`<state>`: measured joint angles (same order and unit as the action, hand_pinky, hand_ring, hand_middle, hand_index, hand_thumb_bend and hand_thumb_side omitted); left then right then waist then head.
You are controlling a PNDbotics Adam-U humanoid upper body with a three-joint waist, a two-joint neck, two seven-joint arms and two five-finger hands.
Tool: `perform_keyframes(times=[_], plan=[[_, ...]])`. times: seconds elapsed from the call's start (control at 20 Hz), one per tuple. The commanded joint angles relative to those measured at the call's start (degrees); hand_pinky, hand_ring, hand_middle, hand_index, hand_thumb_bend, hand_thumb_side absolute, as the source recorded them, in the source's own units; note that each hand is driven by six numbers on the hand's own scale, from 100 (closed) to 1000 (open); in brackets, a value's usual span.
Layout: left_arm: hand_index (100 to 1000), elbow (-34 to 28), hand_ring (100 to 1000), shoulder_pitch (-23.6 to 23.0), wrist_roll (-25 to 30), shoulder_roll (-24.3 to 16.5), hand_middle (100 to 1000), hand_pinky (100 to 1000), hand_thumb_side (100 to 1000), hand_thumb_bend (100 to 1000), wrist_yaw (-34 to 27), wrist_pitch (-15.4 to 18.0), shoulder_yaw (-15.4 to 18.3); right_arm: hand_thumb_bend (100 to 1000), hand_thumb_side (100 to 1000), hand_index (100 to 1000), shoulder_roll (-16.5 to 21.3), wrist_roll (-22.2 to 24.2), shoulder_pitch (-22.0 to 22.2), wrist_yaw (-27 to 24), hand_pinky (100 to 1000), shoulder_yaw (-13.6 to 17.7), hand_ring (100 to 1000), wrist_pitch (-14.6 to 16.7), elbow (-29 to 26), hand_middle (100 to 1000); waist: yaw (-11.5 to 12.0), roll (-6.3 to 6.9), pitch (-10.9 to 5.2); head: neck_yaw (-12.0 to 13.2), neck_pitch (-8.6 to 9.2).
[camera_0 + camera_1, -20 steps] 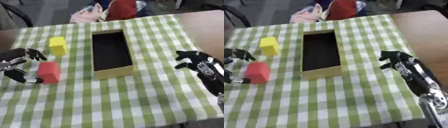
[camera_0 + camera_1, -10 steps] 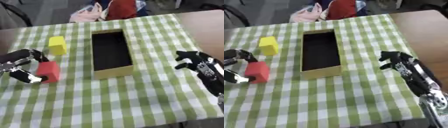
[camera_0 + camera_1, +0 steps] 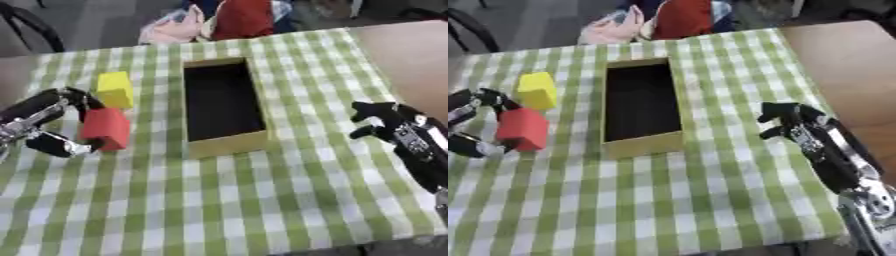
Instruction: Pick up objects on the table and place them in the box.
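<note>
A long, narrow yellow cardboard box (image 3: 220, 106) is sitting open near the middle of the tabletop (image 3: 262, 200), which is covered in a green-and-white checked cloth. The box's long axis is running from the far edge toward the near edge, tilted slightly. Its inside is showing only a dark floor, with nothing visible in it.

A red block (image 3: 106, 129) is to the left of the box, close to the left edge of the tabletop and apart from the box wall. Its longer side is running roughly the same way as the box, leaning a little. A yellow block (image 3: 115, 90) is standing just beyond it toward the far edge, the two nearly touching; it too is set lengthwise toward the far edge.

The left robot hand (image 3: 48, 125) is coming in from the left edge and curling around the red block, with dark fingers hooking over the far end and the thumb pressing at the near left corner, so the block is being pinched between them just off the cloth.

The right robot hand (image 3: 791, 122) is hovering over the right side of the tabletop, well apart from the box, with fingers bent and holding nothing.
</note>
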<state>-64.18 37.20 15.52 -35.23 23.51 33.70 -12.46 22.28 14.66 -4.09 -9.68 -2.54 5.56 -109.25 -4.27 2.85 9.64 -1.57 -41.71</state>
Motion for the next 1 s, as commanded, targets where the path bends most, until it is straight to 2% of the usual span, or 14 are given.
perform_keyframes(times=[0.05, 0.4, 1.0], plan=[[588, -3.1, 483, 2.3, 0.1, -0.7, 460, 640, 252, 114, -3.5, -1.8, 0.7, 100, 730, 755, 0.4, 0.1, -0.7, -0.3, 657, 0.0, 947, -0.1, -0.8, 638, -0.2, -0.14, -0.70, 0.2, 0.54], [593, -2.0, 489, 7.0, 1.5, 1.9, 464, 646, 259, 100, -5.3, -3.3, 0.9, 100, 726, 755, 0.5, 0.9, -1.4, -0.7, 657, -0.8, 946, 0.0, -1.2, 633, -2.4, -0.14, -0.44, 0.8, 1.04], [618, 4.4, 514, 12.8, 4.8, 6.8, 487, 665, 366, 100, -4.7, -1.0, 0.7, 100, 712, 754, 0.9, 4.3, -4.0, -3.5, 657, -3.2, 943, 0.2, -3.4, 621, -9.5, 0.58, 0.75, 3.3, 2.67]])
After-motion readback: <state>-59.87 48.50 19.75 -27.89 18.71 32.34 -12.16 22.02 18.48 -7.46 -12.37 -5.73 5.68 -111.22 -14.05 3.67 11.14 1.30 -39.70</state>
